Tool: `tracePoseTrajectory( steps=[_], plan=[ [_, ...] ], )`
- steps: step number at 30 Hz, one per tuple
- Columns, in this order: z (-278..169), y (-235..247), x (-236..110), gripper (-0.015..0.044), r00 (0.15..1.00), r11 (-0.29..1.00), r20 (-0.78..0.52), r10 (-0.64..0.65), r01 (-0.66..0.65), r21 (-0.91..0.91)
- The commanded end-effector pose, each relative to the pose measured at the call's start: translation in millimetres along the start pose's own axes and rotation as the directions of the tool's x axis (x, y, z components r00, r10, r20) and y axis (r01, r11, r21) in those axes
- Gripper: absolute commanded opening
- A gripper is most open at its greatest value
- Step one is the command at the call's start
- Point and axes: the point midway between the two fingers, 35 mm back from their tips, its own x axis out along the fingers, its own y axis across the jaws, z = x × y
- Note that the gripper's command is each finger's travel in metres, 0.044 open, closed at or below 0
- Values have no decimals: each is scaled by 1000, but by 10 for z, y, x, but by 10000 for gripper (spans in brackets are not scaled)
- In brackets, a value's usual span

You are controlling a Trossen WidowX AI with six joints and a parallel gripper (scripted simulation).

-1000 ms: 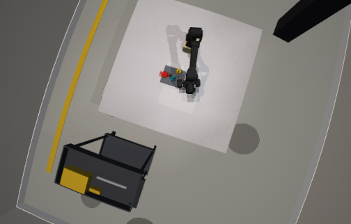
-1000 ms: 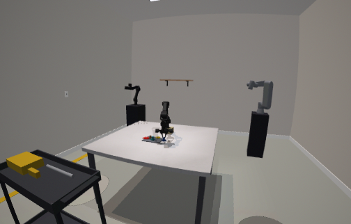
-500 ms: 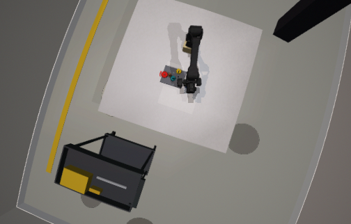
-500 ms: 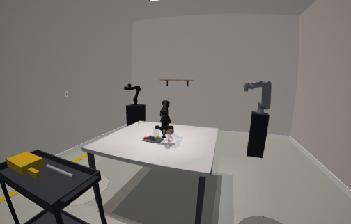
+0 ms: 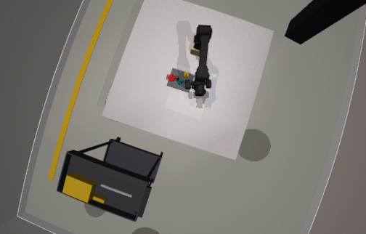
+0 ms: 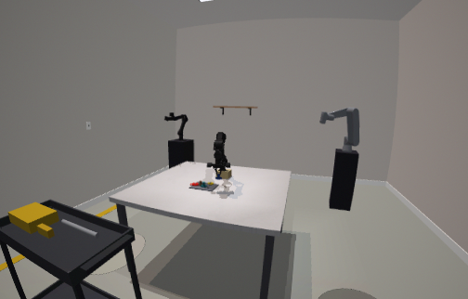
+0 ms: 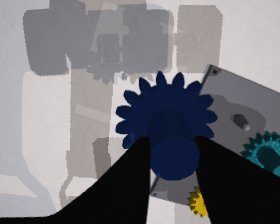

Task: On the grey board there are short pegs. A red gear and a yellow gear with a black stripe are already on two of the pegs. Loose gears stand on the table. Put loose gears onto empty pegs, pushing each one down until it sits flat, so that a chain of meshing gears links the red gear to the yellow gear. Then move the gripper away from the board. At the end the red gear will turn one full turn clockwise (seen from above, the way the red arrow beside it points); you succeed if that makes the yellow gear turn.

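Note:
My gripper (image 7: 171, 145) (image 6: 218, 173) is shut on the knob of a blue gear (image 7: 141, 112) (image 6: 218, 176). The gear is in the air; in the wrist view it overlaps the edge of the grey board (image 7: 271, 107) (image 5: 173, 85). An empty peg (image 7: 240, 122) stands on the board, right of the blue gear in that view. A teal gear (image 7: 266, 149) (image 5: 180, 82) is on the board beyond it. The yellow gear (image 7: 197, 202) (image 5: 184, 74) is partly hidden by a finger. The red gear (image 5: 171, 78) (image 6: 194, 184) is at the board's far side.
A tan block (image 5: 194, 49) (image 6: 227, 174) is beside the arm on the white table (image 5: 139, 102) (image 6: 163, 200). The arm hides part of the board in the top view. A dark cart (image 5: 120, 182) with yellow boxes stands off the table.

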Motion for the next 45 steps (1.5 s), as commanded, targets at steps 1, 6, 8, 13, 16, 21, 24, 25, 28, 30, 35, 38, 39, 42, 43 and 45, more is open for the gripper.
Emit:
tracePoseTrajectory(
  steps=[1, 6, 8, 13, 16, 21, 24, 25, 28, 30, 35, 38, 39, 42, 43, 45],
  plan=[
    [-14, 6, -103, 0, 1000, 1000, -1, 3, -3, 3],
    [-37, 8, -236, 0, 1000, 1000, -1, 4, -4, 2],
    [-48, 9, -289, 0, 1000, 1000, -2, 4, -4, 2],
    [-64, 9, -353, 0, 1000, 1000, -2, 4, -4, 2],
    [-80, -20, -332, 0, 1000, 1000, -2, 4, -4, 2],
    [-117, -81, -286, 0, 1000, 1000, -2, 3, -3, 2],
    [-141, -117, -258, 0, 1000, 1000, -2, 3, -3, 2],
    [-149, -129, -248, 0, 1000, 1000, -2, 3, -3, 2],
    [-174, -164, -220, 0, 1000, 1000, -2, 2, -2, 2],
    [-191, -186, -202, 0, 1000, 1000, -2, 2, -2, 1],
    [-234, -241, -155, 0, 1000, 1000, -2, 2, -2, 1],
    [-262, -273, -127, 0, 1000, 1000, -2, 2, -2, 1],
    [-271, -285, -117, 0, 1000, 1000, -2, 2, -2, 1],
    [-300, -317, -88, 0, 1000, 1000, -3, 2, -2, 1],
    [-310, -328, -78, 0, 1000, 1000, -3, 2, -2, 1],
    [-330, -349, -59, 0, 1000, 1000, -3, 1, -1, 1]
  ],
)
